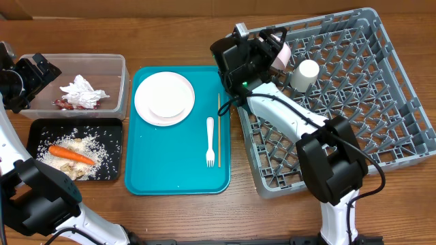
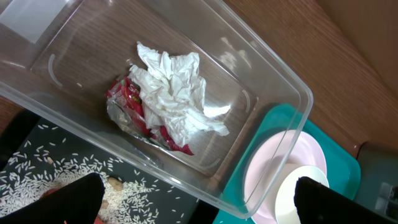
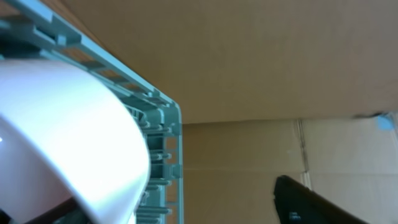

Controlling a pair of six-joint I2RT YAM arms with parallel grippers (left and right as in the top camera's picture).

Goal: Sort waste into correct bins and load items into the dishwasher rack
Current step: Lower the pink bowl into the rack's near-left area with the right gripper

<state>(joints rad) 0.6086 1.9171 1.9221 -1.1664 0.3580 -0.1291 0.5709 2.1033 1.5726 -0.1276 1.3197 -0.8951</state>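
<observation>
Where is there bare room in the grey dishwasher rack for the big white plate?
The grey plastic lattice rack is bare across its right half, right of the white cup. Its back-left corner is crowded: the small pink plate and the right hand sit there.

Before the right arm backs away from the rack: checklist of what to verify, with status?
1. Right gripper free of the pink plate: ok; the wrist view shows a gap beside one finger.
2. Plate seated between pegs of the dishwasher rack: cannot tell; its base is hidden.
3. White cup clear of the gripper: ok; it stands apart in the rack.
4. Left gripper open and empty above the clear tub: ok.
5. Fork, chopstick and white plate unobstructed on the teal tray: ok.
</observation>
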